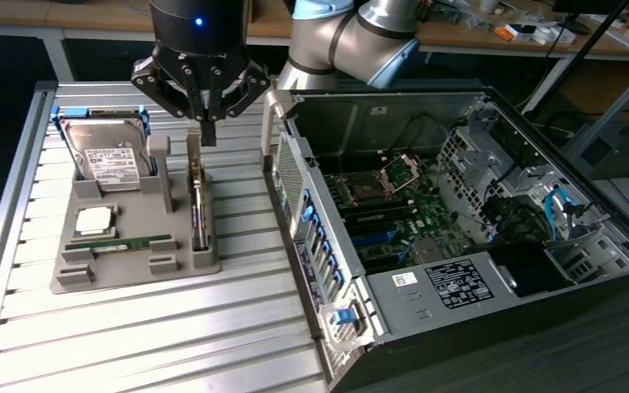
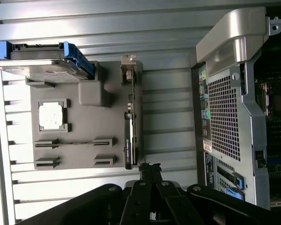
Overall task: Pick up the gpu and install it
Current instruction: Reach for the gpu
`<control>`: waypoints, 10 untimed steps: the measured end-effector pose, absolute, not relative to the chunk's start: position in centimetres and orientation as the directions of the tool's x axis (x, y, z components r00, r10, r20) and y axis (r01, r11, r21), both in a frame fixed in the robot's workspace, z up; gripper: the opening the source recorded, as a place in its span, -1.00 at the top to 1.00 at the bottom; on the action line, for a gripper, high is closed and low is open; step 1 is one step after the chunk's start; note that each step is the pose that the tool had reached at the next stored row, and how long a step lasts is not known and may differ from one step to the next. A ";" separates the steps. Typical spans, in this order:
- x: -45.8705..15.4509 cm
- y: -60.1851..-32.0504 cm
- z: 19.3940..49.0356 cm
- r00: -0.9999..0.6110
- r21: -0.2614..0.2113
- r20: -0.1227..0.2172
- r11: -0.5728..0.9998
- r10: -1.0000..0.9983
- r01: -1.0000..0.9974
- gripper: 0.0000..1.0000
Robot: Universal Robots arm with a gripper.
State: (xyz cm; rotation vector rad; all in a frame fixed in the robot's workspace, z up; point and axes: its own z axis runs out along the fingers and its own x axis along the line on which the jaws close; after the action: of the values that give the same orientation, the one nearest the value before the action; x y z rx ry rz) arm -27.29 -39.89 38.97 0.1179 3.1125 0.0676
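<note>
Our gripper [image 1: 207, 133], jaws clenched empty, hovers over the gpu [image 1: 197, 205], slotted upright for grasping at the tray's [image 1: 128, 272] edge nearest the case [image 1: 317, 246].

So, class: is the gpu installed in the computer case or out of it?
Out: the gpu stands on edge in the grey holder, beside the case.

- The end effector [image 2: 149, 168] had its dark fingers pressed together; its tip hung near the end of the gpu [image 2: 131, 136] away from the silver bracket
- The gpu stood on edge in a slot of the grey holder [image 2: 84, 136], which lay on the slatted bench [image 2: 168, 136]
- The holder also carried a hard drive [image 2: 37, 63] in a blue frame, a processor [image 2: 52, 116] and a slim memory stick [image 2: 74, 143]
- A computer case [image 2: 224, 117] with a perforated wall stood beside the holder
</note>
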 end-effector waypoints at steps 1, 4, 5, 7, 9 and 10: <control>-27.4 -39.9 39.0 -0.997 0.044 -0.024 0.996 0.076 0.075 0.79; -27.6 -39.9 38.9 -0.997 0.044 -0.024 0.996 0.076 0.075 0.79; -27.7 -39.9 38.9 -0.997 0.044 -0.024 0.996 0.076 0.075 0.79; -27.8 -39.9 38.9 -0.997 0.044 -0.025 0.996 0.076 0.075 0.79; -28.0 -39.9 38.9 -0.997 0.044 -0.024 0.996 0.076 0.075 0.79; -28.0 -39.9 38.9 -0.997 0.044 -0.024 0.996 0.076 0.075 0.79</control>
State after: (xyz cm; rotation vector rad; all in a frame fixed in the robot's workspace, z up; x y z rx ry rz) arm -28.04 -39.89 38.91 0.1180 3.1125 0.0676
